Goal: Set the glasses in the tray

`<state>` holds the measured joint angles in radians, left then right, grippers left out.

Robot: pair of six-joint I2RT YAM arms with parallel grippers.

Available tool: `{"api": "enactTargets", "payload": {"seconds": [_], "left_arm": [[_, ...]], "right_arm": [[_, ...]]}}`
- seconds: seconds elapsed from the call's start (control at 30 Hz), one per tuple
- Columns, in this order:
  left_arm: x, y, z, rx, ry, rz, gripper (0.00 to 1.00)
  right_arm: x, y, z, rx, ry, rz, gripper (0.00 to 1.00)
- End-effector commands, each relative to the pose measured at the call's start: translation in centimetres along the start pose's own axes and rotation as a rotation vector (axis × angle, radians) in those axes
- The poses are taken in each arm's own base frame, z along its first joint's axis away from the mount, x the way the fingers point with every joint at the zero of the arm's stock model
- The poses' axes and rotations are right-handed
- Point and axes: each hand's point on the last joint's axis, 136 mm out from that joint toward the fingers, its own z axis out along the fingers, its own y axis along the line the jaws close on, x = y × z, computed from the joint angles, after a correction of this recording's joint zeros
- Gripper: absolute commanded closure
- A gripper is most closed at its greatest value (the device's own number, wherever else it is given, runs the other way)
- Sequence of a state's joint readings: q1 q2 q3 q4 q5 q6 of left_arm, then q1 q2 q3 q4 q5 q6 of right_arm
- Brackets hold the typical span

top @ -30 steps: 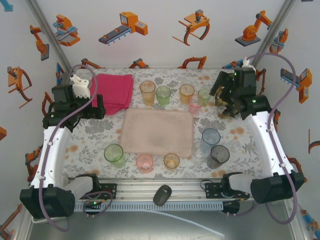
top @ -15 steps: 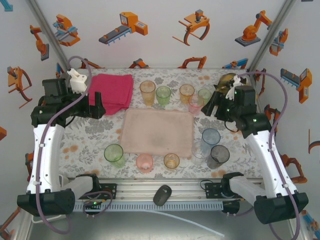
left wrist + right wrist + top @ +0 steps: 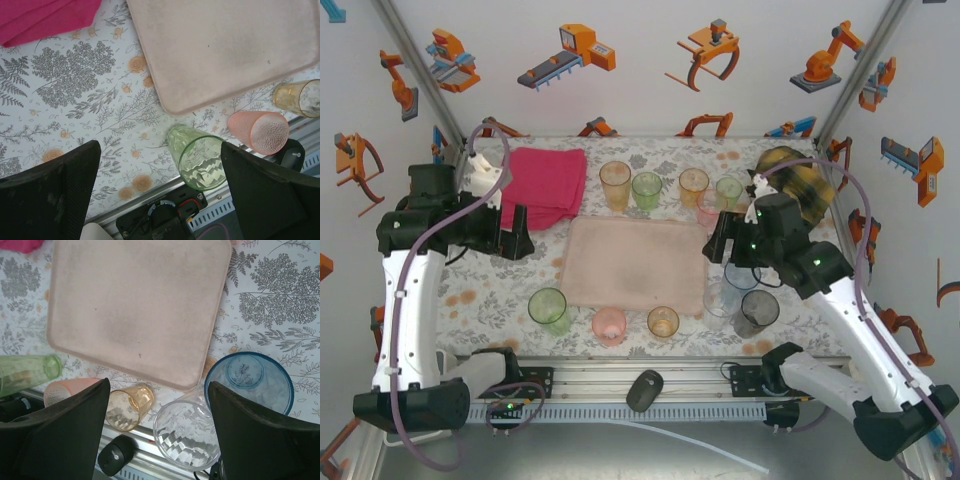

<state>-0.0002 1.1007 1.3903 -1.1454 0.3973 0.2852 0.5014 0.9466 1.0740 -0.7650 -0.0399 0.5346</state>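
On the floral-patterned surface (image 3: 500, 290), small translucent plastic tumblers (image 3: 548, 308) sit around the flat pale pink rectangular tray (image 3: 635, 265), all outside it, while the left gripper (image 3: 160, 150) hovers spread wide and the right gripper (image 3: 157, 390) hovers partly open.

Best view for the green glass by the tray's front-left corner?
Left wrist: the green glass is close and whole, with rim and ribbed wall clear. Top external shows the green glass whole but small. Right wrist catches the side of the green glass, cut off by the left edge.
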Motion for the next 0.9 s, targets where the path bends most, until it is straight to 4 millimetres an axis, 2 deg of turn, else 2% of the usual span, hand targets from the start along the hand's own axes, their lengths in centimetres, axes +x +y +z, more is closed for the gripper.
{"api": "enactTargets", "payload": {"seconds": [0.0, 0.2, 0.37, 0.6, 0.67, 0.73, 0.87], "left_arm": [[1.5, -0.4, -0.1, 0.0, 0.023, 0.016, 0.01], [3.1, -0.8, 0.9, 0.028, 0.042, 0.043, 0.05], [4.3, -1.3, 2.2, 0.074, 0.062, 0.043, 0.05], [5.9, -1.5, 3.2, 0.103, 0.099, 0.089, 0.05], [6.2, -2.6, 3.0, 0.159, 0.094, 0.086, 0.02], [6.6, -4.0, 2.8, 0.237, 0.089, 0.12, 0.03], [7.2, -3.8, 3.5, 0.239, 0.089, 0.152, 0.01]], "right_arm": [[-0.4, 0.2, 0.0, 0.039, -0.015, -0.01, 0.27], [-0.3, 1.0, 0.0, 0.015, -0.02, -0.007, 0.28], [0.2, 0.7, -1.3, 0.021, -0.06, -0.006, 0.28], [1.1, -0.2, -1.5, 0.049, -0.068, 0.005, 0.29], [0.9, -0.1, -1.7, 0.07, -0.042, -0.01, 0.29], [0.8, 0.2, -1.6, 0.074, -0.016, -0.033, 0.32], [1.2, 0.7, -1.3, 0.069, 0.015, -0.059, 0.36]]}}
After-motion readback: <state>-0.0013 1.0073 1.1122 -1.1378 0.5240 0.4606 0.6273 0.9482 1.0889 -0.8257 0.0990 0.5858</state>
